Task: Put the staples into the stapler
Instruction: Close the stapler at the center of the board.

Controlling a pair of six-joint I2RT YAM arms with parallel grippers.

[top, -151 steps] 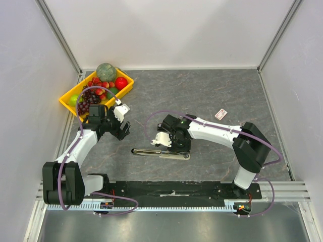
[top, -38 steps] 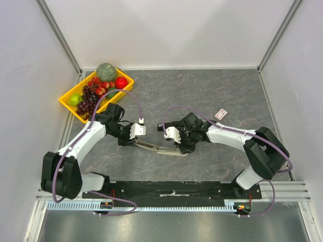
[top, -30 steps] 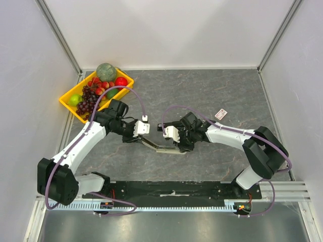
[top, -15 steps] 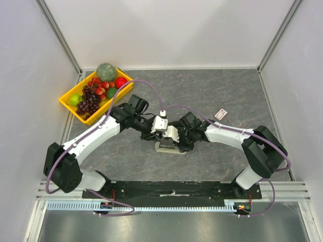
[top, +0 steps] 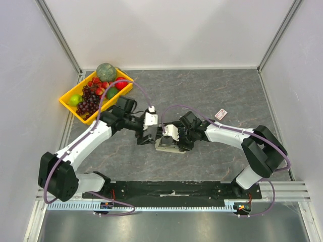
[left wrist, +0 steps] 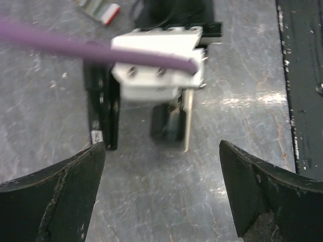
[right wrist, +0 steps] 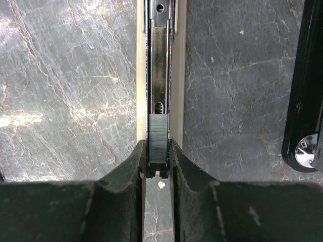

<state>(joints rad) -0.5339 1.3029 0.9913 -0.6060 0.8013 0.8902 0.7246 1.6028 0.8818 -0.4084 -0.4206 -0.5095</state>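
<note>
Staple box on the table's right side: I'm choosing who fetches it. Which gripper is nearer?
Right. The right gripper, shut on the stapler, sits left of the staple box; the left gripper, open, lies farther left.

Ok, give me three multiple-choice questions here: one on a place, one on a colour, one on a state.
1. What colour is the fruit tray? A yellow; B blue; C white.
2. How is the left gripper? A shut, empty; B open; C hidden from view.
3. Where is the staple box? A in the fruit tray; B on the table beyond the right arm; C in the left gripper.
A: its rim is yellow. B: its fingers stand wide apart. B: it lies flat on the stone.
</note>
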